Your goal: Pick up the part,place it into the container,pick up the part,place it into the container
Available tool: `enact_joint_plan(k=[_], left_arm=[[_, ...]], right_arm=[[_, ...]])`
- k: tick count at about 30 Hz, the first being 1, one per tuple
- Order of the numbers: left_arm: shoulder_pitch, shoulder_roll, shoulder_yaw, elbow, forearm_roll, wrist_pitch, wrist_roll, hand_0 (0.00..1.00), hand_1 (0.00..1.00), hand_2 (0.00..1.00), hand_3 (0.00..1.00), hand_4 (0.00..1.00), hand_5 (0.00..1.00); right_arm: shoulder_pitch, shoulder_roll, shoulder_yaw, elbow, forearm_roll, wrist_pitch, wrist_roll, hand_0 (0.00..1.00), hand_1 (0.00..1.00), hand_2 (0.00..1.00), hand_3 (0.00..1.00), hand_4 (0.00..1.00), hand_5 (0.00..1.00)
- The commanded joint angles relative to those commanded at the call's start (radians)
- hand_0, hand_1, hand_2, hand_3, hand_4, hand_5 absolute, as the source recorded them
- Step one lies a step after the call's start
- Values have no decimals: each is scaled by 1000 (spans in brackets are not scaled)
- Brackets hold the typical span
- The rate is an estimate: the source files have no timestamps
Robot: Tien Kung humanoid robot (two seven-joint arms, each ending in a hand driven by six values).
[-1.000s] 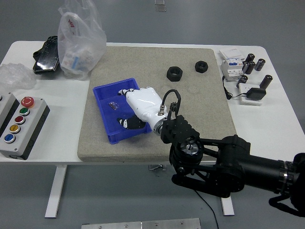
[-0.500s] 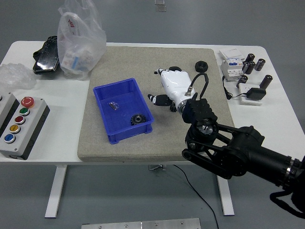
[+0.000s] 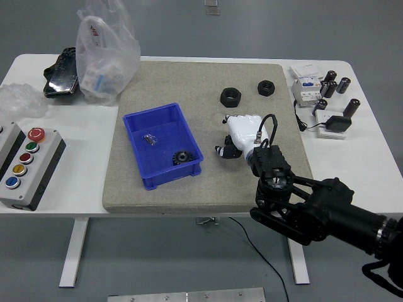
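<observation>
Two black nuts lie on the grey mat [image 3: 189, 72]: one [image 3: 230, 96] at the upper middle, one [image 3: 266, 87] to its right. The blue bin [image 3: 144, 116] stands on the mat's left half and holds a black gear [image 3: 181, 157] and a small dark part [image 3: 150, 139]. My right hand [image 3: 225, 134], white with black fingertips [image 3: 227, 151], hovers over the mat just right of the bin and below the nearer nut. Its fingers are loosely bent and hold nothing. The left arm is out of view.
A plastic bag [image 3: 104, 53] and a black object [image 3: 61, 72] lie at the back left. A button box [image 3: 25, 165] sits at the left edge. Black cylinders [image 3: 334, 87] and electrical parts [image 3: 306, 88] with an adapter [image 3: 335, 124] crowd the right side.
My right hand left the bin with the gear lying in it, swung right and up over the nearer nut, then drew back toward the near edge; both nuts stay in place.
</observation>
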Motion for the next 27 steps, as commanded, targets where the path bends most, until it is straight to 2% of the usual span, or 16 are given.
enact_joint_plan(k=[5, 6, 11, 12, 17, 18, 23, 24, 27], left_arm=[[0, -6, -2, 0, -3, -1, -6, 715, 653, 633, 676, 737, 460], [0, -6, -5, 0, -4, -1, -7, 716, 652, 635, 676, 736, 459], [1, -4, -6, 0, -6, -1, -8, 716, 652, 635, 676, 736, 459], [1, -4, -5, 0, -7, -1, -8, 716, 653, 636, 678, 736, 461], [2, -4, 3, 0, -13, -1, -8, 716, 653, 636, 678, 736, 461], [3, -4, 6, 0, -15, -1, -8, 716, 652, 637, 680, 738, 463], [3, -4, 10, 0, -20, -1, -10, 716, 652, 637, 680, 738, 463], [4, -3, 10, 0, -20, -1, -11, 716, 652, 639, 683, 741, 465], [4, -3, 10, 0, -21, -1, -11, 716, 652, 639, 683, 741, 465]], right_arm=[[-4, 7, -24, -20, 27, -4, 0, 256, 420, 601, 690, 299, 316], [-5, 9, -28, -24, 33, -6, 0, 257, 416, 577, 628, 165, 322], [-5, 10, -35, -42, 59, -16, 1, 257, 416, 577, 628, 165, 322], [-5, 10, -35, -45, 63, -18, 1, 252, 398, 531, 572, 68, 298], [-4, 8, -34, -46, 65, -27, 4, 252, 398, 531, 572, 68, 298], [-4, 8, -34, -46, 66, -30, 5, 238, 380, 476, 537, 56, 252], [-4, 6, -33, -42, 67, -49, 14, 238, 380, 476, 537, 56, 252], [-5, 4, -31, -38, 66, -57, 16, 232, 369, 426, 510, 69, 219], [-4, 2, -23, -30, 63, -71, 19, 232, 369, 426, 510, 69, 219]])
